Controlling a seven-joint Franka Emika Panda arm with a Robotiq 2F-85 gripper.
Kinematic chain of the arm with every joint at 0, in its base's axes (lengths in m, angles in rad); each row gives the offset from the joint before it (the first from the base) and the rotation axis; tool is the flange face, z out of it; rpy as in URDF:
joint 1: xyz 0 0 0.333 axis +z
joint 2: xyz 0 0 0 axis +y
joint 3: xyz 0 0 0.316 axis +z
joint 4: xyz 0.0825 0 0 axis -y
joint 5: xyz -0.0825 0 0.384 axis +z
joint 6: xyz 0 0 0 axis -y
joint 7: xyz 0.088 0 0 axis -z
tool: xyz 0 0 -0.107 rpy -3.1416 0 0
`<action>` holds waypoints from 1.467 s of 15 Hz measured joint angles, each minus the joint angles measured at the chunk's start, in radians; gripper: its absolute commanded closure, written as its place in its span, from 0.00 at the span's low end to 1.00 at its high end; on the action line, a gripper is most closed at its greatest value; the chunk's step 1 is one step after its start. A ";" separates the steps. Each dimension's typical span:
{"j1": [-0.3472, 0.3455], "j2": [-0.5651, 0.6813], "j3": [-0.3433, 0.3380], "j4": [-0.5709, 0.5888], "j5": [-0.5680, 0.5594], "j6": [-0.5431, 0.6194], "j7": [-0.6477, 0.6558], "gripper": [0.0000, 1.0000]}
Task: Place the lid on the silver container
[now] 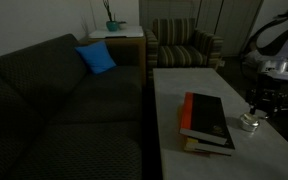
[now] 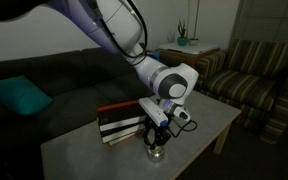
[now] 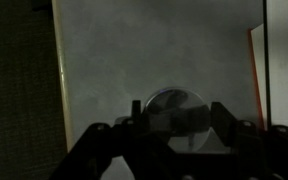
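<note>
My end effector is closed on the lid: in the wrist view the two fingers stand on either side of a round silver disc and press on its rim. The light is poor, so I cannot separate the lid from whatever lies beneath it in that view. In both exterior views the end effector points down at a slant over the container, a small shiny tin on the pale worktop, and the fingertips sit just above its top; I cannot tell whether lid and tin touch. The container stands just beside the stack of books, near the worktop's edge, and the top book has a dark cover with a red spine. Across the worktop I see a dark sofa with a blue cushion, and a striped armchair farther back.
</note>
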 measured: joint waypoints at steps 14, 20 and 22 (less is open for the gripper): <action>-0.030 0.001 0.001 -0.030 0.083 0.094 0.046 0.56; -0.068 0.001 0.006 -0.042 0.135 0.091 0.069 0.31; -0.079 0.001 0.013 -0.042 0.142 0.088 0.067 0.31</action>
